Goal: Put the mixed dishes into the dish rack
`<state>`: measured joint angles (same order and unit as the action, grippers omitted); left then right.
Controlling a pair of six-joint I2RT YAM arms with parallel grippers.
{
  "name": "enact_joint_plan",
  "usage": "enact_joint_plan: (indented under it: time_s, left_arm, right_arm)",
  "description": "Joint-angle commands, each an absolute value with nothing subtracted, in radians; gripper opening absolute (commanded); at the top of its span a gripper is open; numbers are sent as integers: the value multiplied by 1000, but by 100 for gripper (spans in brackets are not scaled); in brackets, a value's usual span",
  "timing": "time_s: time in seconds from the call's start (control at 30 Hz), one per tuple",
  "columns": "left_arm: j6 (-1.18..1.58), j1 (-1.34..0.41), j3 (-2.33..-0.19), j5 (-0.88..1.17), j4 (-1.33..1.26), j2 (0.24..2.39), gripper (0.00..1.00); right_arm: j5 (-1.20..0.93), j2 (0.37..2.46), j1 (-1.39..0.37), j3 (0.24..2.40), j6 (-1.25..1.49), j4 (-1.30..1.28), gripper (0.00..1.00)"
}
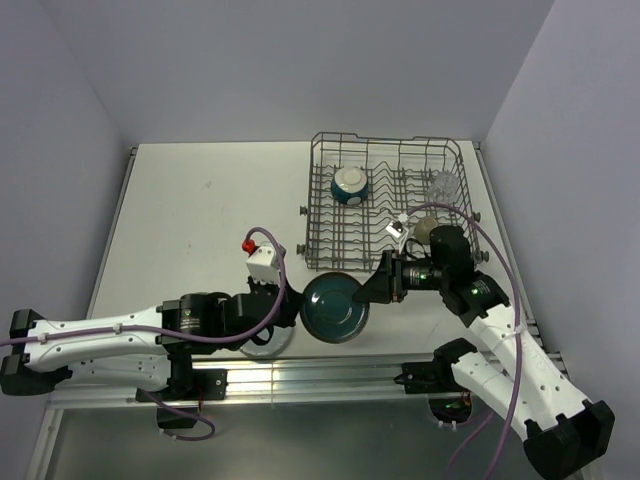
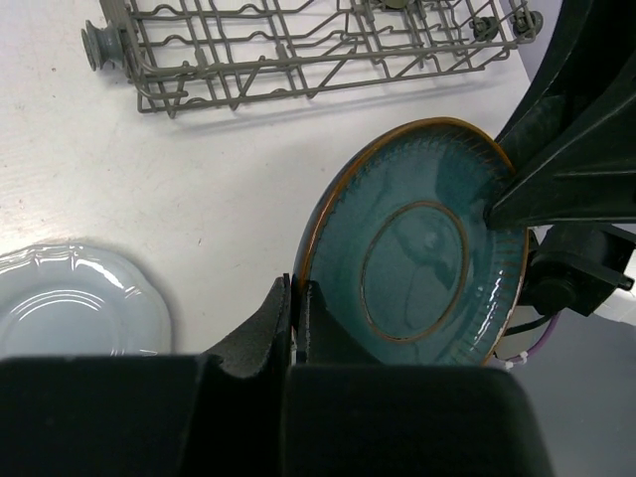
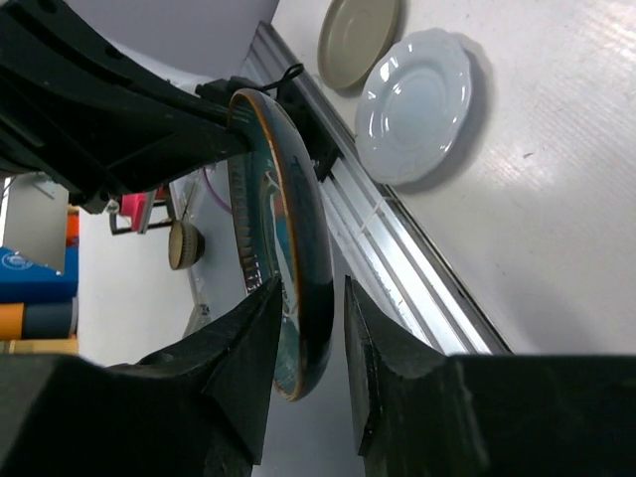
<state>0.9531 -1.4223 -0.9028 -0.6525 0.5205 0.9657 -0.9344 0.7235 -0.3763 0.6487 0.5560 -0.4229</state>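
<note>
The dark teal plate (image 1: 335, 307) is held face up above the table's front, between both arms. My left gripper (image 1: 292, 305) is shut on its left rim; in the left wrist view the fingers (image 2: 295, 288) pinch the rim of the plate (image 2: 417, 258). My right gripper (image 1: 372, 290) is open, its jaws astride the plate's right rim (image 3: 298, 219) with a gap on the outer side. The dish rack (image 1: 322, 205) stands at the back right with the bowl (image 1: 350, 184), the glass (image 1: 443, 186) and the mug (image 1: 425, 230) in it.
The pale blue plate (image 3: 417, 104) lies flat on the table near the front edge, partly under my left arm (image 1: 262, 345). The grey-beige plate (image 3: 358, 35) lies beside it. The rack's near edge (image 2: 298, 50) is just beyond the held plate.
</note>
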Motion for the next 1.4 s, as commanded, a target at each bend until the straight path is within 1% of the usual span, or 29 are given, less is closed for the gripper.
enact_joint_plan:
  time_s: [0.0,0.07,0.1,0.17,0.2,0.3,0.4,0.43,0.5,0.53,0.57,0.6,0.63,0.67,0.7,0.77,0.83,0.9,0.93,1.0,1.03,1.1,1.13,1.27,1.37]
  left_arm:
    - [936,-1430,-931,-660,428,920,0]
    - [928,-1430,-933,-653,420,914,0]
    - [922,-1430,-933,-650,419,911,0]
    - [916,-1430,-936,-643,419,910,0]
    - [910,-1430,-939,-643,419,910,0]
    - [896,-1430,-942,-640,416,908,0]
    - [923,-1430,-962,-670,458,916,1]
    - [946,-1430,-969,-693,486,919,15]
    - [1023,-1430,-988,-761,576,919,42]
    - [1055,-1430,-992,-785,615,917,61]
    - [1095,-1430,-1000,-813,653,916,71]
    - [1170,-1430,-1005,-860,732,913,93]
    - [1207,-1430,-1009,-880,773,910,98]
    - [1262,-1430,-1018,-899,811,907,99]
    - [1269,-1430,-1020,-922,843,904,99]
    - [1266,-1430,-1019,-930,847,894,99]
    - [1253,-1430,-1008,-930,830,888,99]
    - [1241,-1430,-986,-925,815,877,99]
    - [1243,-1430,-976,-920,804,873,99]
    - [1232,-1430,-947,-911,786,853,99]
    - [1230,-1430,-934,-902,778,848,99]
    - [1229,-1430,-898,-891,752,825,99]
    - [1229,-1430,-884,-887,740,819,99]
    - [1200,-1430,-801,-839,661,781,99]
    - [1183,-1430,-770,-833,621,776,99]
  right_arm:
    - [-974,736,-397,681,545,-379,39]
    - [-971,752,-405,686,541,-377,36]
    - [-971,756,-411,686,543,-373,32]
    - [-982,768,-431,683,555,-345,27]
    - [-985,773,-439,683,558,-338,17]
    - [-965,801,-465,695,549,-344,0]
    - [-898,819,-497,712,529,-373,0]
    - [-878,816,-503,709,534,-371,0]
    - [-766,798,-515,730,503,-390,0]
    - [-723,779,-518,741,471,-420,0]
    - [-682,772,-518,755,450,-435,0]
    - [-626,767,-525,787,416,-448,0]
    - [-586,767,-528,810,376,-498,0]
    - [-537,773,-529,866,315,-527,0]
    - [-440,782,-529,899,289,-555,0]
    - [-382,833,-529,1003,210,-630,0]
    - [-290,874,-529,1087,148,-694,0]
    - [-218,940,-528,1225,109,-739,0]
    - [-142,978,-528,1267,59,-773,0]
    - [-53,1012,-528,1374,8,-785,0]
    - [-2,1038,-528,1397,-99,-785,0]
    - [44,1060,-528,1440,-213,-778,0]
    - [52,1071,-528,1443,-350,-766,0]
    - [153,1095,-522,1410,-570,-709,0]
    - [184,1155,-520,1395,-711,-724,0]
